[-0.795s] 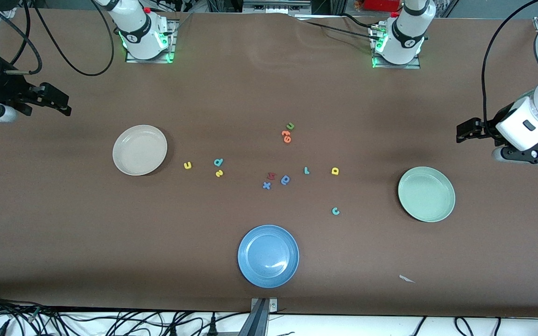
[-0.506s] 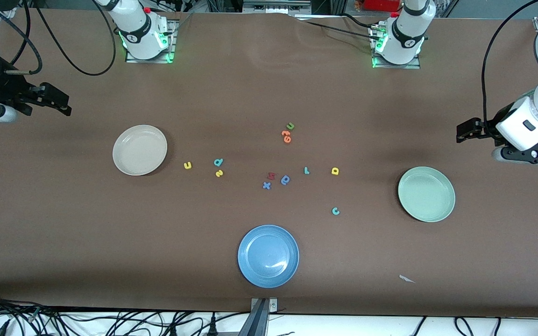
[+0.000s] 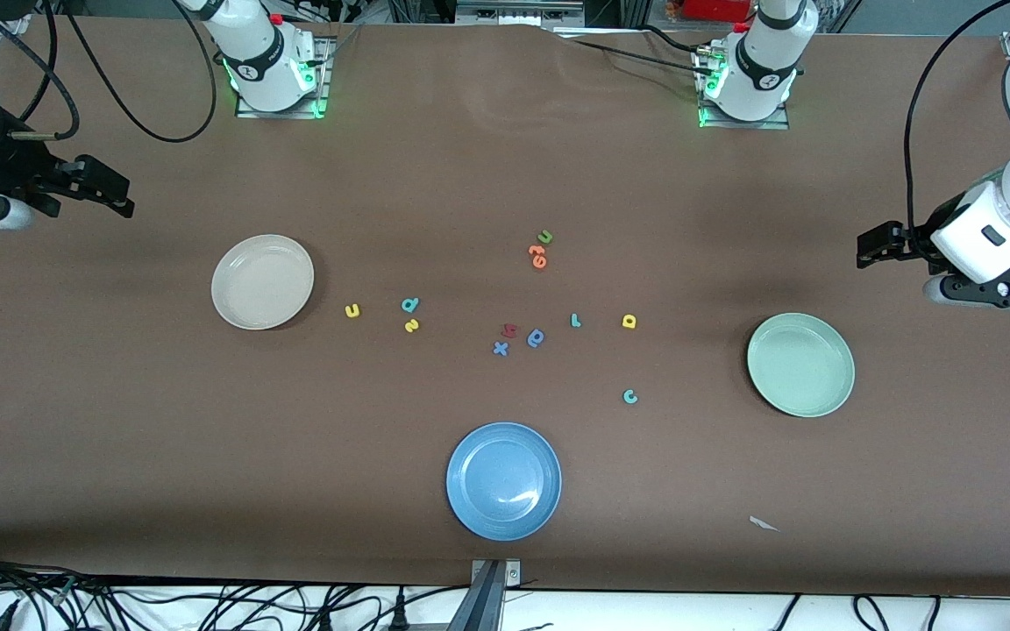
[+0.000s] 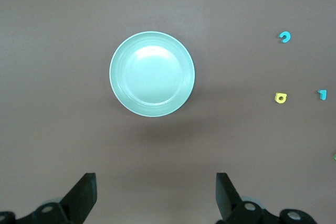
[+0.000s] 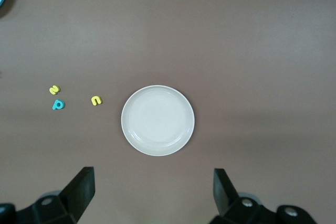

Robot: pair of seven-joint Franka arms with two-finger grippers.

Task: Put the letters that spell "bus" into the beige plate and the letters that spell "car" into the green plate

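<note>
Brown table (image 3: pixel 470 175); left gripper (image 4: pixel 155 198), right gripper (image 5: pixel 152 195) wide open, empty.

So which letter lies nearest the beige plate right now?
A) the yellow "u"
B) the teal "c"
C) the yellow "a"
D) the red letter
A: the yellow "u" lies on the table just beside the beige plate, closer to it than any other letter.

front camera overlooks table (image 3: pixel 119 421); wrist cameras face plates.
</note>
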